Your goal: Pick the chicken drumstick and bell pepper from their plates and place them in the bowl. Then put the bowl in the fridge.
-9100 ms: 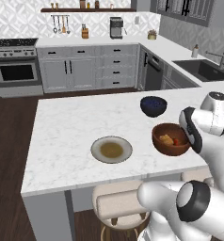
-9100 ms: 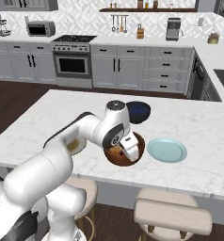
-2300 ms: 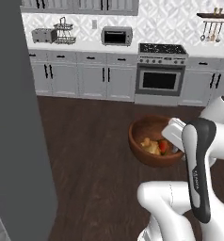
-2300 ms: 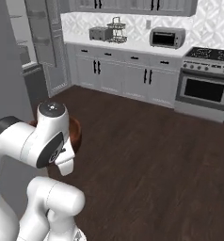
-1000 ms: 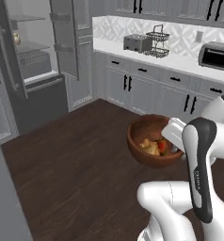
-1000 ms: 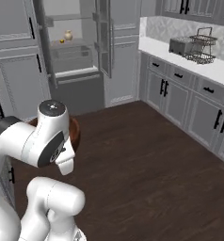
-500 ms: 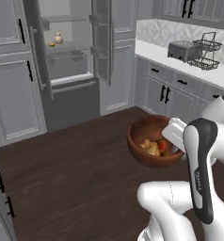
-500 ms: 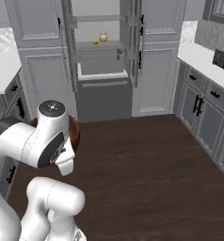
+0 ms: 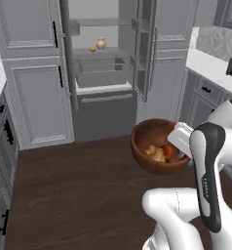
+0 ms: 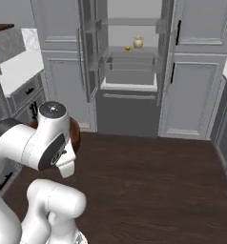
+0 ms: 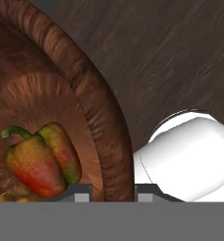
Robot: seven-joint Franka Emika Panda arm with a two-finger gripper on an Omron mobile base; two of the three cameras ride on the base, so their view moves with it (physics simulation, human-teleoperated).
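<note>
Gripper [image 11: 113, 188] clenched the rim of one wooden bowl [image 9: 149, 138], carried above the floor; inside lay one bell pepper [image 11: 41, 159] and one chicken drumstick [image 9: 156, 154], facing one open fridge [image 9: 102, 73].

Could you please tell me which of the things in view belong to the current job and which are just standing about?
Part of the job:
- large reddish-brown wooden bowl, gripped at its rim by the gripper
- golden-tan chicken drumstick in it
- red-green bell pepper in it
- open grey fridge

Standing about:
- small cream jar on a fridge shelf
- small yellow item beside it
</note>
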